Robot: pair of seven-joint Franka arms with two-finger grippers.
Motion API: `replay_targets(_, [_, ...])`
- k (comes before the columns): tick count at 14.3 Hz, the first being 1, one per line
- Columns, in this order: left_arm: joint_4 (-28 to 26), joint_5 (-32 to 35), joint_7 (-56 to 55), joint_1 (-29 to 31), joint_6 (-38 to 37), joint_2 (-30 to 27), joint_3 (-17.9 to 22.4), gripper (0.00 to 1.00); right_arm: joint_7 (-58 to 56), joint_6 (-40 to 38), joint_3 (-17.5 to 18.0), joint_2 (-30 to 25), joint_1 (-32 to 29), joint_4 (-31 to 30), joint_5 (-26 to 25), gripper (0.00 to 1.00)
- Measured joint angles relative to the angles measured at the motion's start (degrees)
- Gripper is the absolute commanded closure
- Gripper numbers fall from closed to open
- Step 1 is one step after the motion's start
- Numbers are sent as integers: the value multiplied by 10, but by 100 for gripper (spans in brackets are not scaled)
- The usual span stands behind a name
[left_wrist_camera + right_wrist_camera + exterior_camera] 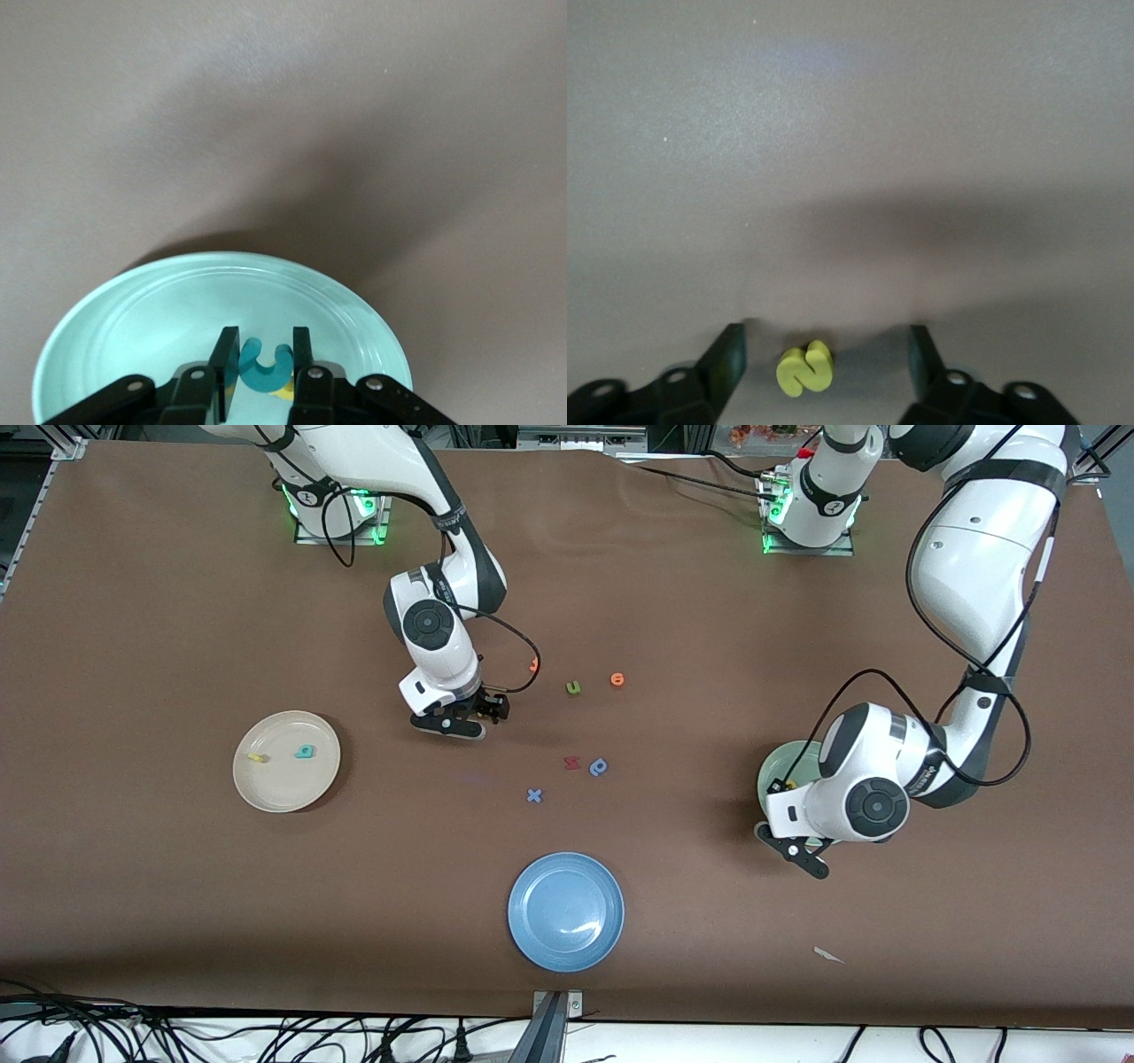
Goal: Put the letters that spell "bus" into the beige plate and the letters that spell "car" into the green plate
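Note:
My left gripper [795, 853] hangs over the green plate [780, 766], shut on the teal "c" [266, 374]. Under the "c", a yellow letter [285, 392] lies in the green plate [115, 305]. Toward the right arm's end of the table, the beige plate [266, 793] holds the teal "b" [306, 752] and the yellow "u" [257, 758]. My right gripper [447, 724] is low over the table near its middle. In the right wrist view its fingers [732, 347] stand open on either side of the yellow "s" [804, 368], which lies flat and untouched.
Loose letters lie mid-table: an orange one [534, 662], a green "u" [573, 687], an orange "o" [617, 680], a red one [571, 763], a blue "p" shape [599, 767] and a blue "x" [534, 795]. A blue plate [565, 911] sits nearest the front camera.

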Motion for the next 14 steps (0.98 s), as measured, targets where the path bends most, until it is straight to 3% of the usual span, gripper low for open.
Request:
replay_targets(6, [17,0,0,13,-9,-29,0,0,6,0,3,1,1,2,0,39])
replay_targets(14, [28,-38,-4,14,-198,-230,-5,0,16,0,10,1,2,6,2,60])
